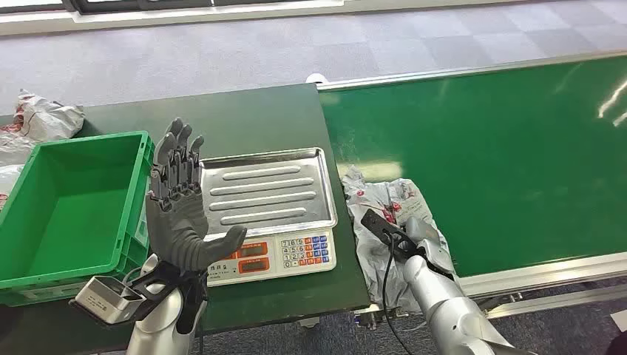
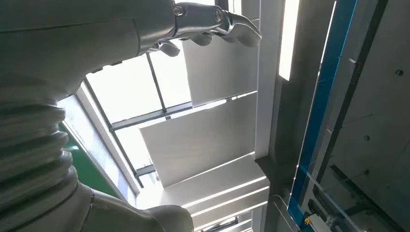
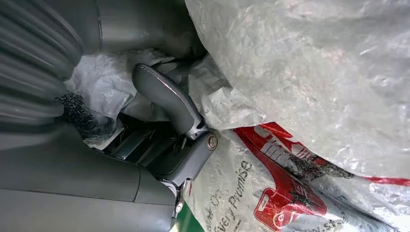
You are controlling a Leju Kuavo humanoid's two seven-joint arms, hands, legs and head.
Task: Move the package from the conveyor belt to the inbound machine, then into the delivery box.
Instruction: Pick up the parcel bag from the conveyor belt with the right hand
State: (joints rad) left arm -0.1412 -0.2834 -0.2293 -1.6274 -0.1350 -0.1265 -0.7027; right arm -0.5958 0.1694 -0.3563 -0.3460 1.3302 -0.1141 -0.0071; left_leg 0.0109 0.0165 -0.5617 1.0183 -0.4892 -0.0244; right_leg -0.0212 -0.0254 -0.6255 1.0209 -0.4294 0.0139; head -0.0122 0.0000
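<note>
While the right hand (image 1: 411, 238) was buried in the crinkled plastic, this is how the risks looked from beside the weighing scale (image 1: 268, 214).

Package: a grey courier bag with red print (image 1: 384, 203) lay on the near edge of the green conveyor belt (image 1: 503, 155), just to the right of the scale.
Right hand: its thumb and fingers were closed into the bag's loose film, seemingly gripping it.
Left hand: raised upright with fingers spread (image 1: 177, 200), holding nothing, just to the left of the scale.
Slip risk: the grip looked to be on slack film rather than the contents, so the bag might slide or tear on lifting.
Snag risk: a drooping bag might catch the scale's steel tray (image 1: 266, 188) edge.
Green crate (image 1: 70, 203): left of the scale, the later destination.
</note>
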